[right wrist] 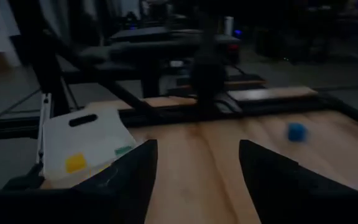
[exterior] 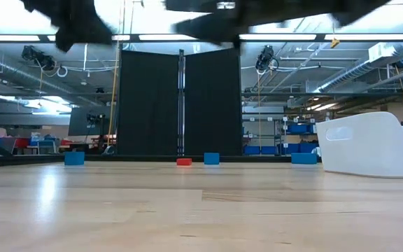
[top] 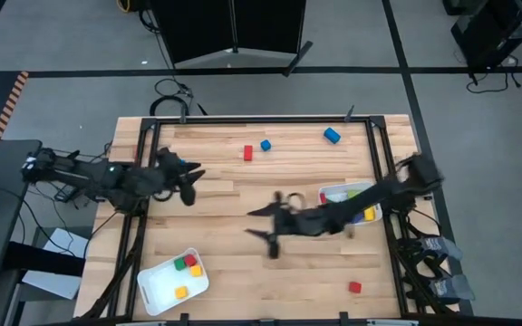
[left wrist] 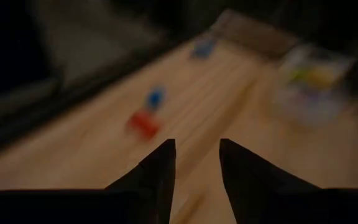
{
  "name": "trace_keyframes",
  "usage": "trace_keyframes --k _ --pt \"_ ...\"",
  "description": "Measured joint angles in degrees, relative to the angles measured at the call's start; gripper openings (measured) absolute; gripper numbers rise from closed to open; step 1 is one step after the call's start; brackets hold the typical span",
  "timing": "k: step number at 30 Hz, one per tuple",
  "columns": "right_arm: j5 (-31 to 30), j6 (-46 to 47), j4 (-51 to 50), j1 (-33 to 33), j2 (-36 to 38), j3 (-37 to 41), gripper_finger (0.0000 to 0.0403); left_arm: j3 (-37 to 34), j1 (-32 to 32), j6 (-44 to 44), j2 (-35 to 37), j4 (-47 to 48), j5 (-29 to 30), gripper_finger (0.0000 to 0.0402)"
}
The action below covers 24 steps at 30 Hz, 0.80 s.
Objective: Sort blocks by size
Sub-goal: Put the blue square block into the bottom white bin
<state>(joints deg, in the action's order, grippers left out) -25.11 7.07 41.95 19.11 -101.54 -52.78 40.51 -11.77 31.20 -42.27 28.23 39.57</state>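
Observation:
A red block (top: 248,152), a small blue block (top: 265,145) and a blue cylinder (top: 332,135) lie on the far part of the table. Another red block (top: 355,287) lies near the front right. My left gripper (top: 191,185) is open and empty above the table's left side; its wrist view (left wrist: 196,163) looks toward the red block (left wrist: 143,123) and the blue block (left wrist: 156,98). My right gripper (top: 256,224) is open and empty above the table's middle, its fingers spread wide in its wrist view (right wrist: 197,168).
A white tray (top: 152,283) at the front left holds red, green and yellow blocks. A second white tray (top: 332,192) at the right, partly under my right arm, holds several coloured blocks. A dark metal frame (top: 370,136) runs along the table's edges.

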Motion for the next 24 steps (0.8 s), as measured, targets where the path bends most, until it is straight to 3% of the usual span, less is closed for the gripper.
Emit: trace_keyframes --k 4,9,16,24 --pt "-6.1 1.5 0.1 2.6 10.6 9.9 0.0236 4.8 8.6 12.1 -7.2 18.1 -6.0 0.0142" --pt "-13.7 -0.9 0.0 6.8 18.6 15.3 0.0236 7.9 21.6 13.0 -16.5 29.6 -11.7 0.0167" --pt "-19.6 -6.4 0.0 12.2 21.2 15.7 0.0233 8.2 37.1 4.2 -25.1 31.5 -16.7 0.0220" --pt "-21.8 -9.4 0.5 13.4 21.2 15.7 0.0233 8.2 47.3 -2.7 -31.2 27.3 -24.2 0.0277"
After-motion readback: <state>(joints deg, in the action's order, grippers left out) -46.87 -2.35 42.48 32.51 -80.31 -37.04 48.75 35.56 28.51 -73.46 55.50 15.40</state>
